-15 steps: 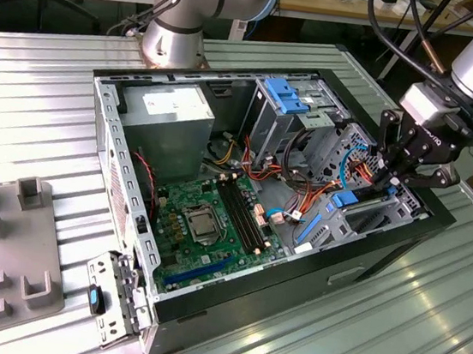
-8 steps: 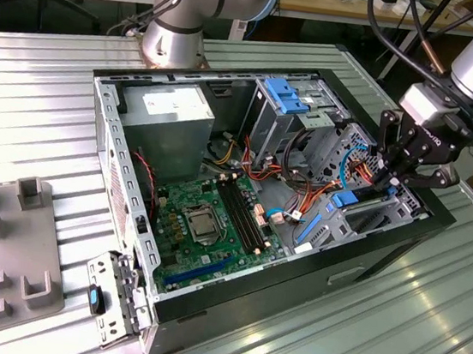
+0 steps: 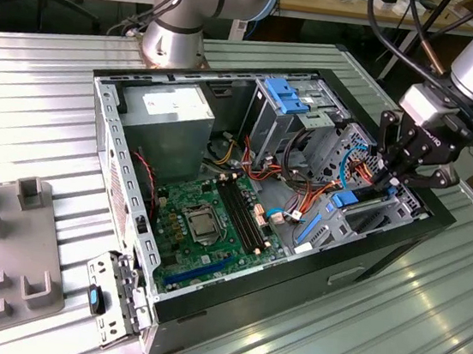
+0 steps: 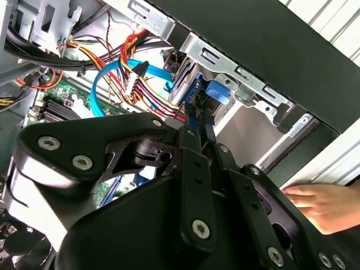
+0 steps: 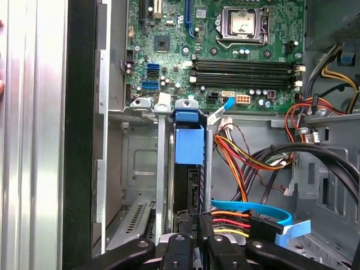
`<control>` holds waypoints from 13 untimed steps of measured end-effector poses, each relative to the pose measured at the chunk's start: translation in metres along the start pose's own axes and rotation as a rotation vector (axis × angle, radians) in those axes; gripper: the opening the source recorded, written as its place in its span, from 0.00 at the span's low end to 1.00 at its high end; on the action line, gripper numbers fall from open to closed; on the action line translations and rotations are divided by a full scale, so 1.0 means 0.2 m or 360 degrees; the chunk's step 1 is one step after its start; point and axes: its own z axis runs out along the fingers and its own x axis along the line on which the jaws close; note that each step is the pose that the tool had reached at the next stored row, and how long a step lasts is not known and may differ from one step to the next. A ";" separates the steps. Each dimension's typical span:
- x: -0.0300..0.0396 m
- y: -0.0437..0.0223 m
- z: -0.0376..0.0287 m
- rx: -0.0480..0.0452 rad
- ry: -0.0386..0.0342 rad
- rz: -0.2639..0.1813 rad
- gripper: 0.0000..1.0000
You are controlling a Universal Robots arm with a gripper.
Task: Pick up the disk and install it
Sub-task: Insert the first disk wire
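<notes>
The disk (image 3: 346, 198) stands on edge in the drive bay at the exterior view's right end of the open computer case (image 3: 104, 126), its bright blue carrier (image 5: 189, 143) facing the motherboard. My gripper (image 3: 385, 180) reaches down into that bay from above. In both wrist views the black fingers (image 5: 206, 232) come together over the disk's dark near edge, shut on it. The second wrist view has the gripper (image 4: 194, 115) ending just short of the blue carrier tab (image 4: 218, 93). How deep the disk sits in the slot is hidden by the bay walls.
Red, yellow, black and blue cables (image 5: 247, 214) crowd beside the bay. The motherboard (image 3: 209, 221) covers part of the case floor, with a power supply (image 3: 172, 104) and a light-blue bracket (image 3: 285, 97) behind. A person's hand (image 4: 320, 205) rests outside the case. A grey fixture (image 3: 5, 235) sits left.
</notes>
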 end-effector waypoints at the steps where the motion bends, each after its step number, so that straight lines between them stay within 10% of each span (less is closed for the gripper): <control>1: -0.012 0.000 0.000 0.0000 0.0001 0.0007 0.17; 13: -0.011 -0.006 0.023 0.0000 0.0001 0.0021 0.17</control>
